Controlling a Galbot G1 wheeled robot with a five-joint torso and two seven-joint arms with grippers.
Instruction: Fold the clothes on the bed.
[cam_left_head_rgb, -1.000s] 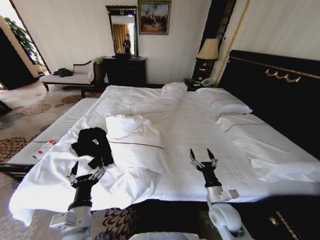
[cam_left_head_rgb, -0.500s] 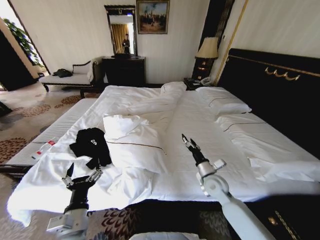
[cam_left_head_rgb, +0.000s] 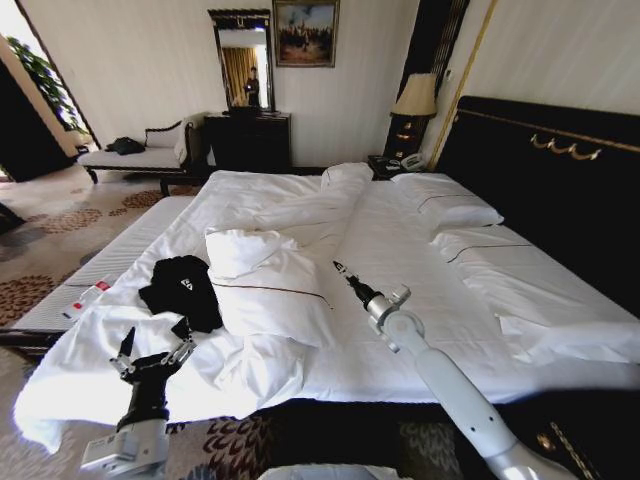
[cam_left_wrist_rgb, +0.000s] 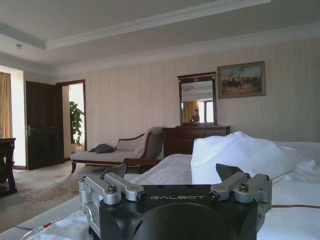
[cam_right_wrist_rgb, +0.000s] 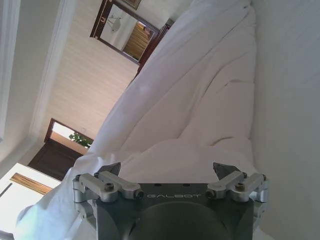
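Black T-shirt (cam_left_head_rgb: 183, 290) lies beyond the left gripper's (cam_left_head_rgb: 152, 349) spread jaws.

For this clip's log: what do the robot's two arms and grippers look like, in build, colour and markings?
Both arms have smooth white shells ending in silver-grey wrist joints. The left gripper and right gripper are black, with dark pointed fingers on silver metal linkages held by visible screws. In the wrist views each black gripper body carries white "GALBOT" lettering.
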